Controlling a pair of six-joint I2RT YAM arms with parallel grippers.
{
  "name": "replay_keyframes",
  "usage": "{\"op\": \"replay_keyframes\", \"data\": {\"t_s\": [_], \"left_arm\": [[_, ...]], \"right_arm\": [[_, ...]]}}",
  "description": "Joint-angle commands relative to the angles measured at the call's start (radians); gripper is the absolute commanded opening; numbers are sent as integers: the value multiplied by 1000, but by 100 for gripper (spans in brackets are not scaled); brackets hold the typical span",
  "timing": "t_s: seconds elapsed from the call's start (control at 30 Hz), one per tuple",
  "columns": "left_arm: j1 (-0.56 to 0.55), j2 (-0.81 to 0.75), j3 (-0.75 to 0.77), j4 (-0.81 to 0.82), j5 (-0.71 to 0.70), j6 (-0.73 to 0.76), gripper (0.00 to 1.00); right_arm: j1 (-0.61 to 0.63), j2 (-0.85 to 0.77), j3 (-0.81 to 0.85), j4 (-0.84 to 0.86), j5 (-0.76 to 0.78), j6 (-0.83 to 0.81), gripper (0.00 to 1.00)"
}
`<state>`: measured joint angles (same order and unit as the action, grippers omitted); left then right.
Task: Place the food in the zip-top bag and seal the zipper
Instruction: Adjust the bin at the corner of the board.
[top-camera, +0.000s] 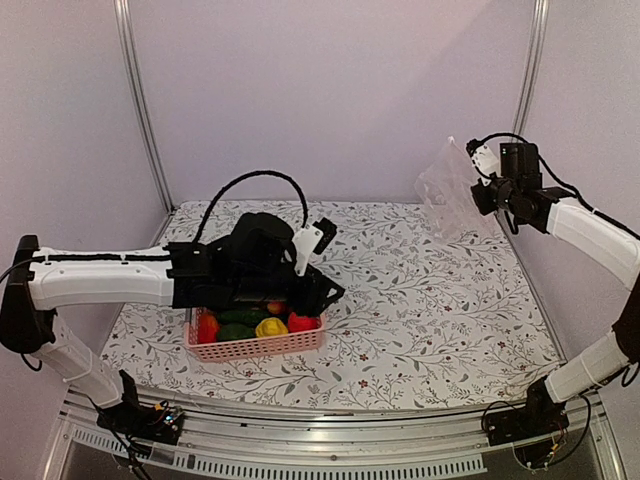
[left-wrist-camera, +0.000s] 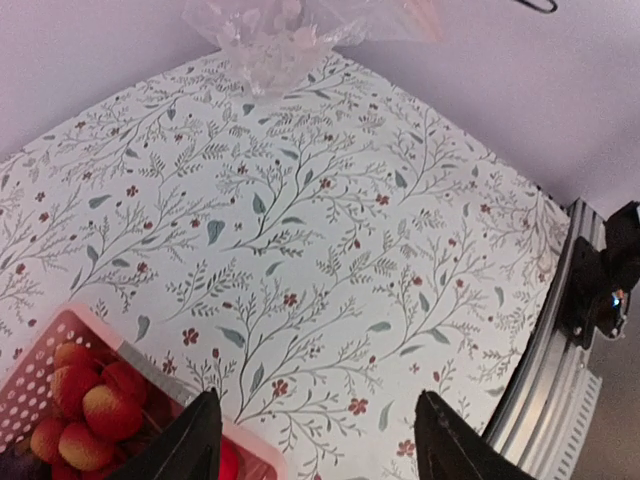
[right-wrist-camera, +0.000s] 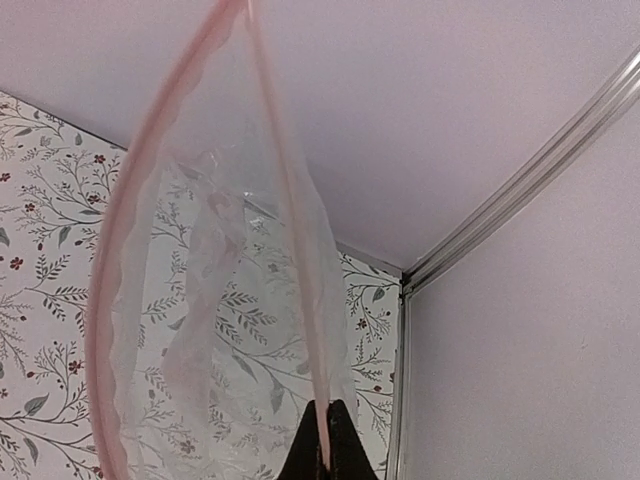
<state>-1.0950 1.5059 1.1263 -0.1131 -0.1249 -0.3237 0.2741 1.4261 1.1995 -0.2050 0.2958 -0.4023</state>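
Zip-top bag (top-camera: 448, 192) aloft right, food (top-camera: 270, 326) in pink basket (top-camera: 258, 346).
Your right gripper (right-wrist-camera: 322, 420) jaws pinch its rim; left gripper (left-wrist-camera: 318, 405) jaws spread over the basket.

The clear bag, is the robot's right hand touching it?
Touching. The right wrist view shows the right gripper closed on the pink rim strip of the zip-top bag, with no gap between them.
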Motion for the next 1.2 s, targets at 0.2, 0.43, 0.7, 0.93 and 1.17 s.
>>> {"op": "replay_keyframes", "data": {"t_s": [0.2, 0.43, 0.7, 0.93, 1.17], "left_arm": [[2, -2, -2, -588, -81, 82, 57], [2, 39, 0, -761, -137, 41, 65], [25, 92, -12, -793, -183, 101, 56], [46, 83, -10, -769, -138, 125, 39], [51, 118, 11, -778, -93, 145, 22]], "right_arm": [[9, -132, -202, 77, -339, -27, 0], [41, -122, -240, 49, -480, 0, 0], [50, -124, -265, 45, -503, -4, 0], [51, -139, -270, 49, -497, -9, 0], [50, -140, -272, 48, -495, -7, 0]]}}
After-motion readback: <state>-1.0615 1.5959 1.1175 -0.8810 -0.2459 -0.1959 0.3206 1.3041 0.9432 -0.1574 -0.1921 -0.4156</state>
